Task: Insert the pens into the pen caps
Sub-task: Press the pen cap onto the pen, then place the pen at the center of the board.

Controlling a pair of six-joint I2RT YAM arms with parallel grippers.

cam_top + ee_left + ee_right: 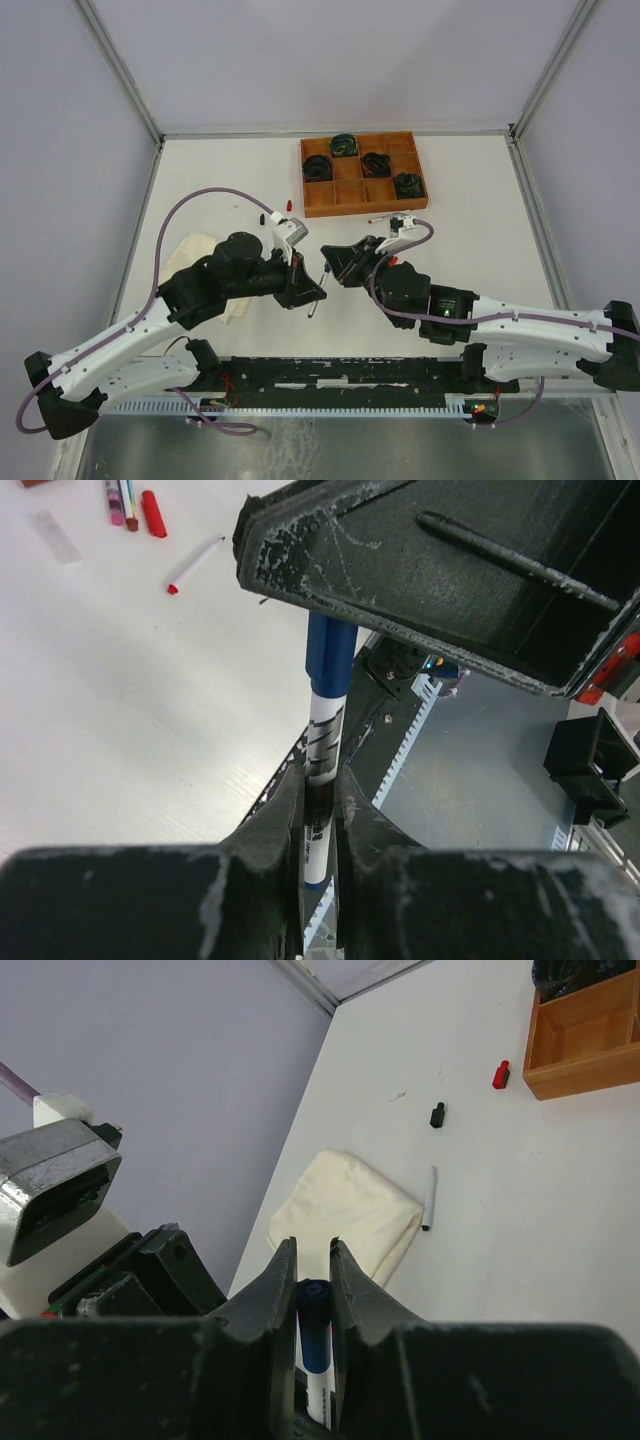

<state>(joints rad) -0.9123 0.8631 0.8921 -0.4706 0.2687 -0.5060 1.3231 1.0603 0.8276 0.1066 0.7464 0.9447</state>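
I can read no text anywhere. The white barrel of the pen (322,742) I hold carries black print, perhaps lettering, but it is too blurred to make out.

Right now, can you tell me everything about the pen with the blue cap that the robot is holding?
The pen is thin, with a white, plastic-looking barrel printed in black. A blue cap covers one end. It is held up in the air between both arms: the left pincer is shut on the barrel, and the right pincer is shut on the capped end.
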